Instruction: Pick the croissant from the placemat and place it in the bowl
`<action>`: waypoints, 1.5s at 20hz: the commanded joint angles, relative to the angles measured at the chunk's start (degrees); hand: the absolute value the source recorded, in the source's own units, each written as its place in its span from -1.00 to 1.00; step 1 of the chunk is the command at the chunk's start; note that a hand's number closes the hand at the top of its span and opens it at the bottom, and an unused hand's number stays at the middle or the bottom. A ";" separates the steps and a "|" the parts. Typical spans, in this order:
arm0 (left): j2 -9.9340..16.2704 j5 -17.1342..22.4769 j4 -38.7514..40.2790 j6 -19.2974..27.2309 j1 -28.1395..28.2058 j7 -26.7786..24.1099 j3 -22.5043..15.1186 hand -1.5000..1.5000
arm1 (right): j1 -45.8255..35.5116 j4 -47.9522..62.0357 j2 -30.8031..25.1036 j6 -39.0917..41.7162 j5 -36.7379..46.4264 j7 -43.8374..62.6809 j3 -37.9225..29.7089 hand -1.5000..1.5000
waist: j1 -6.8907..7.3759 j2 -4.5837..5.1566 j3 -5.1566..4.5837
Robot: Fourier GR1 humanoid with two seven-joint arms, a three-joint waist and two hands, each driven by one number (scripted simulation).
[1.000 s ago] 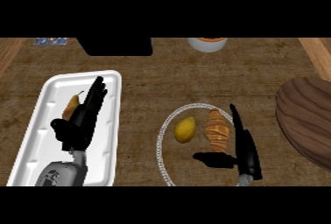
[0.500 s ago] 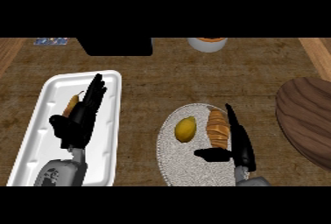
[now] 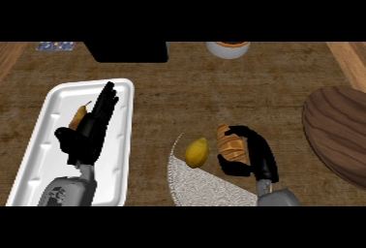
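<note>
R hand [image 3: 251, 154] curled round croissant [image 3: 232, 146] over placemat [image 3: 204, 186], lemon [image 3: 196, 152] just beside.

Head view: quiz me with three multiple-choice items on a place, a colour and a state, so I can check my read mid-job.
1. Where is the croissant?
A. on the white tray
B. in the wooden bowl
C. over the grey placemat, beside the lemon

2. What colour is the tray?
A. white
B. red
C. black

3. The right hand is:
A. resting flat
B. curled round the croissant
C. out of view

Answers: 1 C, it sits right of the lemon over the placemat; 2 A, its rim shows white; 3 B, fingers wrap the pastry.
</note>
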 commanded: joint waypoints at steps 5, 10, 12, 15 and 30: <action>0.41 -0.12 0.17 -0.80 3.21 -2.69 0.79 0.00 | 9.40 -9.09 -2.42 7.39 -4.28 -7.16 5.92 1.00 | -0.30 0.20 0.47; 0.43 0.37 1.55 0.07 1.13 -1.92 2.36 0.00 | 23.22 -23.13 -16.30 19.36 -12.01 -23.18 9.63 1.00 | -2.82 -0.20 0.46; 0.30 -0.01 1.25 0.30 1.65 -1.83 2.04 0.00 | 28.08 -29.19 -20.62 19.28 -14.62 -30.34 7.45 1.00 | -2.98 -0.22 0.49; 0.64 0.39 0.44 -0.31 2.47 -2.63 2.21 0.00 | 33.04 -37.87 -23.53 19.70 -19.76 -36.05 3.35 1.00 | -2.12 -0.05 0.48; 0.93 0.89 -1.00 -1.79 1.89 -1.11 1.88 0.00 | 49.04 -76.72 -29.77 16.12 -31.36 -21.03 -24.55 1.00 | -0.33 0.46 0.35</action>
